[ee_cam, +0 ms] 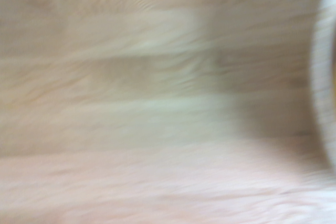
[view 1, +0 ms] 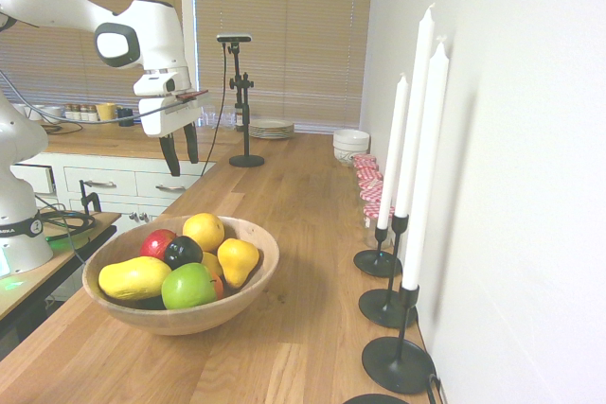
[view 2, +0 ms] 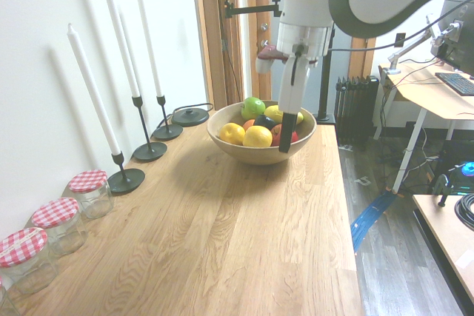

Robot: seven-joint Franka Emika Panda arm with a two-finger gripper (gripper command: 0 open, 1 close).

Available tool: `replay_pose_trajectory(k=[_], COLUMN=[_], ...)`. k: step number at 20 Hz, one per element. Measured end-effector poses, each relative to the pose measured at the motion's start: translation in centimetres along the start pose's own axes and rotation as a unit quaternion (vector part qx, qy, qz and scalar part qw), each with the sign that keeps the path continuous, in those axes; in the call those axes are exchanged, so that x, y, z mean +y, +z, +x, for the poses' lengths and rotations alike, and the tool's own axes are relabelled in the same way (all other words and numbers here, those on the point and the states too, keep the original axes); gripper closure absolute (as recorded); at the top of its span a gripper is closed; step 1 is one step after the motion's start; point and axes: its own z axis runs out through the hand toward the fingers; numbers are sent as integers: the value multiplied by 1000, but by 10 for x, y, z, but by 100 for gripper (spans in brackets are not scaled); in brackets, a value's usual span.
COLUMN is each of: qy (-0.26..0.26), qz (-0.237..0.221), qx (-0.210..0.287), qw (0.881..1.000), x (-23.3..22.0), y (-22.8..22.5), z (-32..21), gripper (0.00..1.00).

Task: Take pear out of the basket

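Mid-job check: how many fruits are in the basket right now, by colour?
Yellow: 3, pear, pointed fruit, long fruit
Green fruit: 1
Red fruit: 1
Dark fruit: 1
Orange fruit, mostly hidden: 1
Total: 7 showing

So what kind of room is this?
Probably a kitchen or dining room. A long wooden counter holds a bowl of fruit, jars with checked lids and tall candles, with stacked plates by the window blinds.
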Motion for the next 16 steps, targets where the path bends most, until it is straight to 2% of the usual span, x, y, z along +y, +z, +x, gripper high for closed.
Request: replay_pose_trajectory(k=[6,16], qy=[30,37], qz=[6,-11], qx=[-7,-34], qw=[1000,999], x=[28,15], y=[0,47], z=[59,120], gripper=[0,0])
